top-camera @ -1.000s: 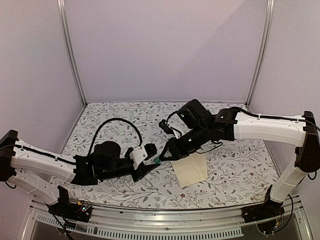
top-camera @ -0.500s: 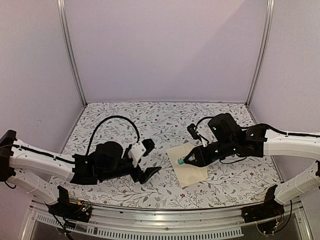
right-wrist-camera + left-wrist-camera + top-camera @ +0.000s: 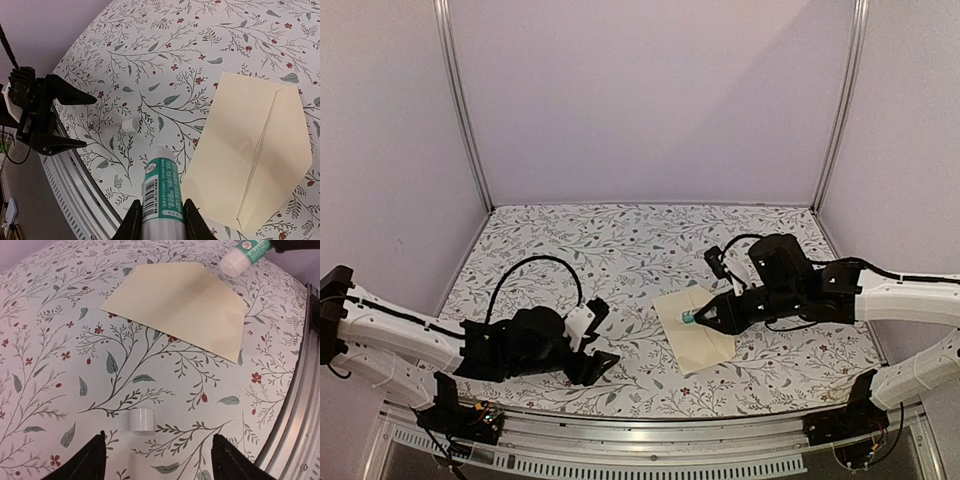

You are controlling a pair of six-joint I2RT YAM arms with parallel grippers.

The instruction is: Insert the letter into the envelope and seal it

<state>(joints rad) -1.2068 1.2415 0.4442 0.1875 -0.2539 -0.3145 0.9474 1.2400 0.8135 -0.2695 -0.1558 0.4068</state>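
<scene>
The envelope lies flat mid-worktop, its flap apparently folded out and unsealed. No letter shows, so I judge it is inside. Gluing and closing are left. My right tool grips an uncapped glue stick near the envelope's edge. My left tool gapes empty by the cap. Nothing blocks.

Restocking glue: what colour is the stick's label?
The glue stick label is teal-green with white print; clearest in right wrist view.

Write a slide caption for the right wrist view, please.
Right gripper holds a glue stick near the cream envelope; a white cap lies by the open left gripper.
</scene>
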